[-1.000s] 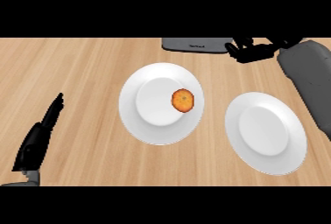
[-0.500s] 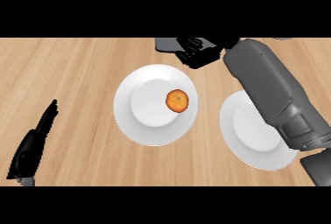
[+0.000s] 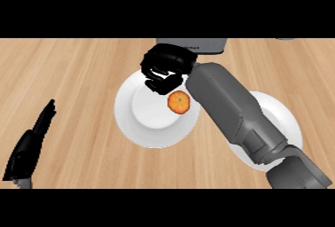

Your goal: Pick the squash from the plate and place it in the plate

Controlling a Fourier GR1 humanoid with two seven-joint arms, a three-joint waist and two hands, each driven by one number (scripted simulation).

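So far: nothing has been lifted.
Squash (image 3: 178, 103): seen lying on the left plate (image 3: 141, 128).
Right hand (image 3: 166, 71): fingers curled, nothing held, just beyond the squash.
Left hand (image 3: 29, 146): rested open at the table's left.
Remaining: grasp, carry, release onto the right plate (image 3: 288, 128).

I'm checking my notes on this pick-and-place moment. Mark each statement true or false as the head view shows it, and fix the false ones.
1. The squash lies on the left plate. True.
2. The right hand holds the squash. False: it hovers by the plate's upper rim, fingers curled, and the squash lies apart from it.
3. The right forearm covers part of the right plate. True.
4. The left hand rests on the left plate. False: it is at the view's left edge, on neither plate.
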